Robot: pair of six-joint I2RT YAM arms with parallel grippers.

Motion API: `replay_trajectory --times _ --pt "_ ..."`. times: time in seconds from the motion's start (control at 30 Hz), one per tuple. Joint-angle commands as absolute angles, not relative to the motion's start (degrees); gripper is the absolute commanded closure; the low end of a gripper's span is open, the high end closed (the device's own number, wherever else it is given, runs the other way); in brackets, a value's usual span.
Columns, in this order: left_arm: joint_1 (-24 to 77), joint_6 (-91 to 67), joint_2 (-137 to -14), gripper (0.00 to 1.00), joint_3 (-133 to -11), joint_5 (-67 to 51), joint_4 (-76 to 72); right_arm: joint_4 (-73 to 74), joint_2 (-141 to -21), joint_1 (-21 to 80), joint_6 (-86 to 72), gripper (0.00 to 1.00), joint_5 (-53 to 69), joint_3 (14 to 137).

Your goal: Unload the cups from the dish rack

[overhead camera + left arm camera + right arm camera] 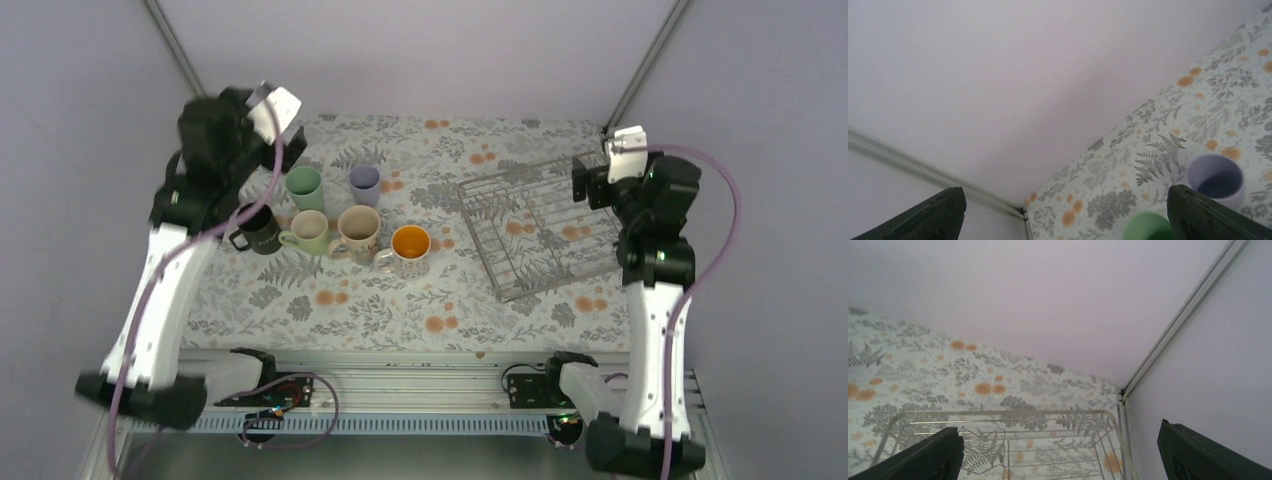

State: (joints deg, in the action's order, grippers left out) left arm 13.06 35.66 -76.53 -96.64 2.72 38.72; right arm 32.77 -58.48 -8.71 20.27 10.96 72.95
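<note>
Top view: six cups stand grouped on the left of the table point(400, 310), with the black mug point(260, 228), pale green mug point(310, 232), cream patterned mug point(358, 230) and orange-lined mug point(410, 245) in front, and the green tumbler point(304, 187) and lavender tumbler point(364, 184) behind. All are well apart from the one dish rack point(540, 225), which holds no cup, so unloading appears complete. Left wrist view: the left gripper point(1066, 210) is spread wide and holds nothing, raised above both tumblers. Right wrist view: the right gripper point(1060, 440) is likewise spread and empty, above the rack's far corner.
</note>
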Motion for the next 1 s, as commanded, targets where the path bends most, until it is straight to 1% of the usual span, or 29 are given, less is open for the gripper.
replay_trajectory --times 0.0,0.07,0.17,0.23,0.3,0.4,0.47,0.6,0.73,0.83,0.97 --pt "12.57 25.83 -56.17 0.00 -73.57 6.53 17.84 28.04 -48.81 -9.05 16.95 0.00 10.10 65.04" --pt "12.48 21.84 -47.62 0.00 -65.70 11.67 13.92 28.91 -44.12 -9.02 17.39 0.00 11.23 59.84" --pt "12.53 21.19 -38.79 0.00 -57.97 10.33 15.80 30.92 -38.96 -8.98 16.73 0.00 14.55 54.41" --pt "12.49 18.81 -36.46 0.00 -55.74 9.73 19.27 32.40 -37.11 -8.99 15.64 0.00 16.16 52.21" --pt "12.51 14.47 -36.84 0.00 -55.69 11.11 23.15 32.63 -34.91 -9.13 15.67 0.00 19.32 51.22" --pt "12.49 9.20 -40.58 0.00 -55.60 14.90 28.52 31.09 -31.49 -9.07 15.26 0.00 22.85 50.27" --pt "12.45 7.50 -41.89 0.00 -53.89 16.53 28.59 30.18 -31.42 -9.09 14.32 0.00 24.38 49.64" --pt "12.39 9.73 -38.58 0.00 -49.79 15.62 25.23 28.08 -32.52 -9.13 13.81 0.00 26.26 46.54" --pt "12.09 8.60 -37.42 0.00 -48.09 13.22 25.38 26.57 -30.59 -9.11 14.12 0.00 27.20 43.30" --pt "11.58 6.99 -38.04 0.00 -48.20 13.23 25.45 26.23 -30.59 -9.13 13.92 0.00 27.62 43.00" --pt "11.04 5.76 -40.74 0.00 -51.32 12.49 27.55 26.73 -32.29 -9.12 14.15 0.00 27.43 43.04"
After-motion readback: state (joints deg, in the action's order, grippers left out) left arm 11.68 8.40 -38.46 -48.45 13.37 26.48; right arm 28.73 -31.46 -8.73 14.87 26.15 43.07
